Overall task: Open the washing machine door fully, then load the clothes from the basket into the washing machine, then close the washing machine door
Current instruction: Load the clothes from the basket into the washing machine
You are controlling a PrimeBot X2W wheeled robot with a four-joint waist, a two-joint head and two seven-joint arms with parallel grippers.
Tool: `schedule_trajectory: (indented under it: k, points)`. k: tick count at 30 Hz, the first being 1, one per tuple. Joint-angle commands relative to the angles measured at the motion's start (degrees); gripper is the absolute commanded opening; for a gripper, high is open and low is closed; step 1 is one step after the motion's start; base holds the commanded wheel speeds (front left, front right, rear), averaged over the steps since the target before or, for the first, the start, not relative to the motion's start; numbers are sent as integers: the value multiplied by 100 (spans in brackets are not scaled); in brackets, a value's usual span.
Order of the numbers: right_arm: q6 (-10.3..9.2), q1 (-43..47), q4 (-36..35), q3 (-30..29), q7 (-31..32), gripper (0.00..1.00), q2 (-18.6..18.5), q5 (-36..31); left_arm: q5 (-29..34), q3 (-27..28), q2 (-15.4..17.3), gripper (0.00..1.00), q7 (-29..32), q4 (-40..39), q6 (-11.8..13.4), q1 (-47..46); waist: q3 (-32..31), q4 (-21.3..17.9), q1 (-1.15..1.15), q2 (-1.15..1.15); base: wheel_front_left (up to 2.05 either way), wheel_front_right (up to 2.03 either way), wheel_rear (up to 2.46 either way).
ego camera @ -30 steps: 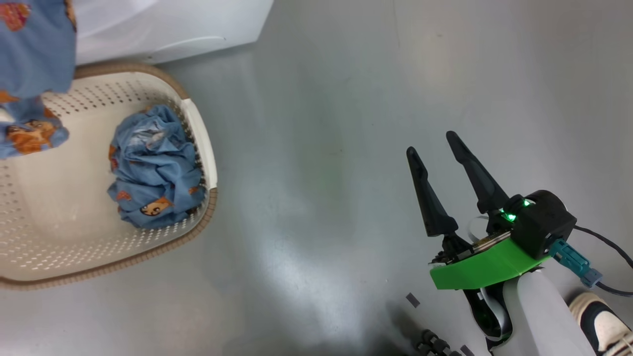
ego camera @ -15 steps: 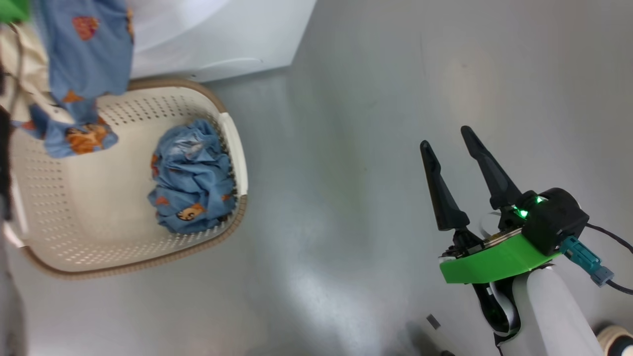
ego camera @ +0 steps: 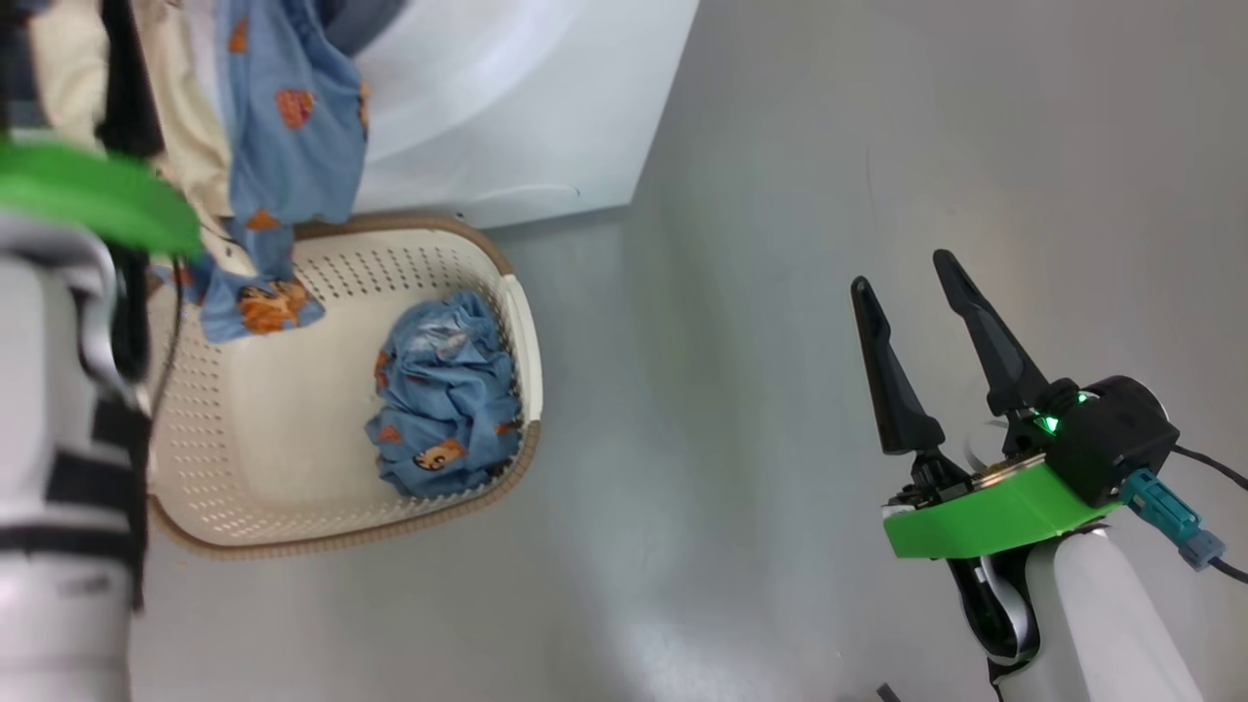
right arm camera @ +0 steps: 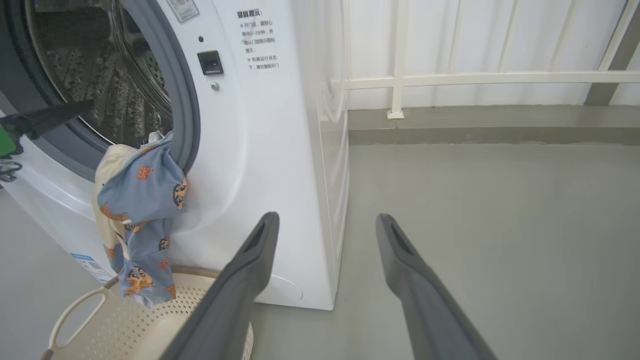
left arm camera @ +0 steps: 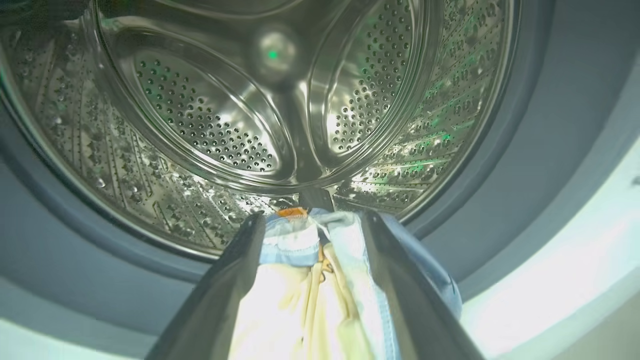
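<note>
Right gripper (ego camera: 902,271), in the head view, is hovering at the lower right over the grey floor (ego camera: 731,439). Its two dark fingers are spread with nothing between them. At left we are seeing the basket (ego camera: 273,458) standing on the floor just in front of the washing machine (ego camera: 526,107). A crumpled bundle (ego camera: 444,400) of light-blue printed clothes is lying against its right wall. Another garment (ego camera: 292,127), blue and cream, is hanging above the basket's far end, beside the pale left arm (ego camera: 49,409).

In the left wrist view we are looking into the steel drum (left arm camera: 210,130), ringed by the grey-blue gasket (left arm camera: 530,165). The left gripper (left arm camera: 312,218) is pointing at the drum's lower lip. It has the garment lying loose between its fingers, which are standing well apart around the cloth.

In the right wrist view the right gripper's fingers are pointing towards the machine's lower front corner, wide apart and empty. The garment is dangling from the drum's mouth down the white front, its lower end reaching just over the basket. A white railing (right arm camera: 475,77) is running along the wall behind.
</note>
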Motion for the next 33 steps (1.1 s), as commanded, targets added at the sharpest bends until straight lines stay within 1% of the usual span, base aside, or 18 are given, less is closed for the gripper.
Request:
schedule_trajectory:
  k: [1, 9, 18, 23, 33]
  points:
    - [9, 202, -152, 88, -26, 100, 10, -38, -10, 169, 241, 100, -29, -287, -18, 300, -166, 103, 0, 0, 0, 0, 0]
    - [9, 308, -152, 129, -26, 100, 10, -57, 2, 485, 174, 100, -29, -1522, 43, 1812, -401, 166, 0, 0, 0, 0, 0]
    - [9, 407, -143, 154, -26, 100, 1, -49, -18, 854, -13, 100, -29, -2770, 217, 3446, -585, 163, 0, 0, 0, 0, 0]
    - [9, 452, -115, 166, -26, 100, -25, -27, -71, 983, -211, 100, -29, -3235, 326, 4192, -666, 155, 0, 0, 0, 0, 0]
    - [9, 520, -75, 212, -26, 100, -75, 8, -47, 1066, -350, 100, -29, -3770, 476, 5047, -783, 148, 0, 0, 0, 0, 0]
